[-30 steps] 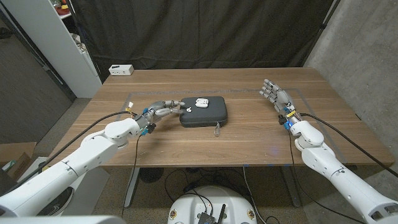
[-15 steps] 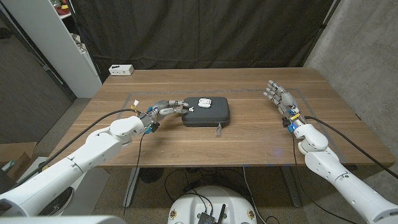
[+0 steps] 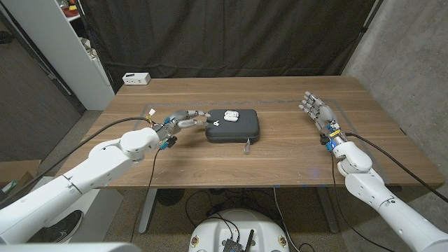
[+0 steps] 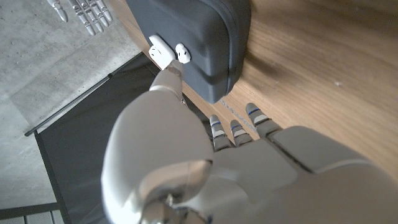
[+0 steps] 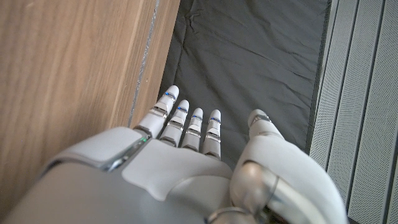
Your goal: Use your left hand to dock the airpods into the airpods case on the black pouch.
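Note:
A black pouch (image 3: pixel 234 129) lies in the middle of the table. On its top sits the white airpods case (image 3: pixel 229 115), with one white airpod (image 3: pixel 217 122) lying loose beside it. My left hand (image 3: pixel 183 120) reaches in from the left, fingers spread, with its fingertips (image 3: pixel 204 117) at the pouch's left edge, close to the airpod. In the left wrist view one fingertip (image 4: pixel 168 76) points at the case (image 4: pixel 160 51) and the airpod (image 4: pixel 182 53) on the pouch (image 4: pixel 205 31), with nothing pinched. My right hand (image 3: pixel 318 109) stands at the far right, fingers spread and holding nothing.
A small white box (image 3: pixel 136 78) sits at the table's back left corner. The pouch's zipper pull (image 3: pixel 246 146) sticks out toward the front. A white shelf unit (image 3: pixel 66 49) stands beyond the table's left side. Bare wood (image 3: pixel 287 150) lies between the pouch and my right hand.
The pouch has shifted slightly to the right. My left hand stays at the pouch's left edge; the right hand keeps its pose.

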Robot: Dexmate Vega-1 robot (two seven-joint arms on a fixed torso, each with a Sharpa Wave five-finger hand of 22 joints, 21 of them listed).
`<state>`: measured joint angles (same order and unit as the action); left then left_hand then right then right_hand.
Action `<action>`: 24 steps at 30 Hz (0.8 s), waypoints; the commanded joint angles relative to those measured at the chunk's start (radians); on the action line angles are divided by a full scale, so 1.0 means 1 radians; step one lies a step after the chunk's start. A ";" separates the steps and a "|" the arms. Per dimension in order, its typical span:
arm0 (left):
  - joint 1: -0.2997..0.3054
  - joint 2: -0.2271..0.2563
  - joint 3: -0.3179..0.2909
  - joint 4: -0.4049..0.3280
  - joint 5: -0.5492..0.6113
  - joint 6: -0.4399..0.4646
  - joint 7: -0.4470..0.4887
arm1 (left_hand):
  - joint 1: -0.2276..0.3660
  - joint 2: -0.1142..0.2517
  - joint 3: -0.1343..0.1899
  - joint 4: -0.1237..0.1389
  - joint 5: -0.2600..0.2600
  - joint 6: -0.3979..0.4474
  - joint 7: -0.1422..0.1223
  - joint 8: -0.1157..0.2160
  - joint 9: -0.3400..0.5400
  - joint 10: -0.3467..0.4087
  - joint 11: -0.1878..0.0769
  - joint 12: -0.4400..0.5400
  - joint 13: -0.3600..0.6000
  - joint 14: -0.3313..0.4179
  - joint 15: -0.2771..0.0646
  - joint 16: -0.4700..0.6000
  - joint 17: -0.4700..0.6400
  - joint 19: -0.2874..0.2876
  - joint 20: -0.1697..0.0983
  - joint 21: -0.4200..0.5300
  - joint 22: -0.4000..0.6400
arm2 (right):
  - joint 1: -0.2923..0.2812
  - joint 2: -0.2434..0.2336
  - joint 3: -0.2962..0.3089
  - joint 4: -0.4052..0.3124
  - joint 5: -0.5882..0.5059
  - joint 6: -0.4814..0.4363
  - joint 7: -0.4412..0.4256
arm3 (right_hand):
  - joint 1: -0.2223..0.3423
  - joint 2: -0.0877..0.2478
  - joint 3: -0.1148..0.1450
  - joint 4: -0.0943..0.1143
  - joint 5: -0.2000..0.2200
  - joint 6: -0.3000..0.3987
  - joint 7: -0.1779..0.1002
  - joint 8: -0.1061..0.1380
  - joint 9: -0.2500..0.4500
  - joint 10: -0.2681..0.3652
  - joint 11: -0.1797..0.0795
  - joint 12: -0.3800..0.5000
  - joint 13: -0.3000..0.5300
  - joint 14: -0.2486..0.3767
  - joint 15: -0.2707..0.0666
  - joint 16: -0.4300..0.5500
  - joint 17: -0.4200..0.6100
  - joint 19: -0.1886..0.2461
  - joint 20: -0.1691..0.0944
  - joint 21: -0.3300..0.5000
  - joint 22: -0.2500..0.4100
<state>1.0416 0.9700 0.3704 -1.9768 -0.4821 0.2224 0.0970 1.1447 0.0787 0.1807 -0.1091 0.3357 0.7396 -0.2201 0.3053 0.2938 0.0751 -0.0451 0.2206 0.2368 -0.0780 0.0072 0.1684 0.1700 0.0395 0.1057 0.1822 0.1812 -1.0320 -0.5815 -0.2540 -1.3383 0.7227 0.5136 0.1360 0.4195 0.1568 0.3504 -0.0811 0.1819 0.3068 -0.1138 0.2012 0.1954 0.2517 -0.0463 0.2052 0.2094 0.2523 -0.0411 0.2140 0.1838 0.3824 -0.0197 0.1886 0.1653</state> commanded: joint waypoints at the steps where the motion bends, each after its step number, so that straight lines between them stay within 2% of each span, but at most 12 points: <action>1: -0.008 0.067 -0.002 -0.117 0.151 0.098 0.092 | 0.017 0.004 -0.010 -0.001 -0.003 0.019 0.000 -0.009 -0.008 -0.022 -0.004 -0.007 -0.002 -0.034 0.004 -0.001 0.003 -0.030 0.004 -0.003 0.000 | 0.000 0.012 0.004 0.026 0.015 0.018 0.025 | -0.004 -0.001 0.009 -0.002 0.003 0.004 -0.004 0.001 0.003 0.008 0.000 0.006 0.003 0.009 -0.090 -0.003 0.004 0.000 0.009 0.002 0.006; 10: -0.102 0.041 0.082 -0.084 0.233 0.145 0.009 | 0.028 0.009 -0.019 -0.004 -0.002 0.085 0.005 0.003 -0.018 -0.020 -0.014 -0.002 -0.005 -0.047 0.004 0.005 0.003 -0.039 0.009 0.003 -0.002 | -0.012 0.024 0.015 0.042 0.021 0.055 0.031 | -0.005 -0.001 0.009 -0.004 0.004 0.004 -0.004 0.000 0.003 0.010 -0.001 0.006 0.003 0.011 -0.093 -0.002 0.005 -0.001 0.013 0.002 0.006; 24: -0.198 0.017 0.155 -0.066 0.317 0.217 -0.080 | 0.020 -0.020 -0.046 -0.003 0.001 0.075 0.007 -0.013 -0.027 -0.029 -0.018 -0.002 -0.007 -0.052 0.004 0.008 0.003 -0.042 0.022 0.006 -0.003 | -0.045 0.042 0.030 0.046 0.034 0.089 0.021 | -0.005 0.000 0.010 -0.010 0.004 0.004 -0.007 0.000 0.003 0.011 0.000 0.005 0.004 0.013 -0.092 -0.001 0.006 -0.002 0.019 0.002 0.006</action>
<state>0.9152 1.0037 0.4705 -2.0561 -0.2342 0.3858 0.0790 1.1657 0.0694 0.1432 -0.1133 0.3357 0.8193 -0.2138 0.2942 0.2655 0.0499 -0.0622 0.2128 0.2274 -0.1219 0.0125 0.1684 0.1700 -0.0001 0.1212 0.1822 0.1767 -1.0550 -0.5517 -0.2345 -1.2985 0.7478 0.5766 0.1622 0.4196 0.1568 0.3578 -0.0885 0.1819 0.3069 -0.1136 0.2012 0.1954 0.2556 -0.0502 0.2052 0.2118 0.2573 -0.0361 0.2140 0.1852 0.3788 -0.0090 0.1886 0.1703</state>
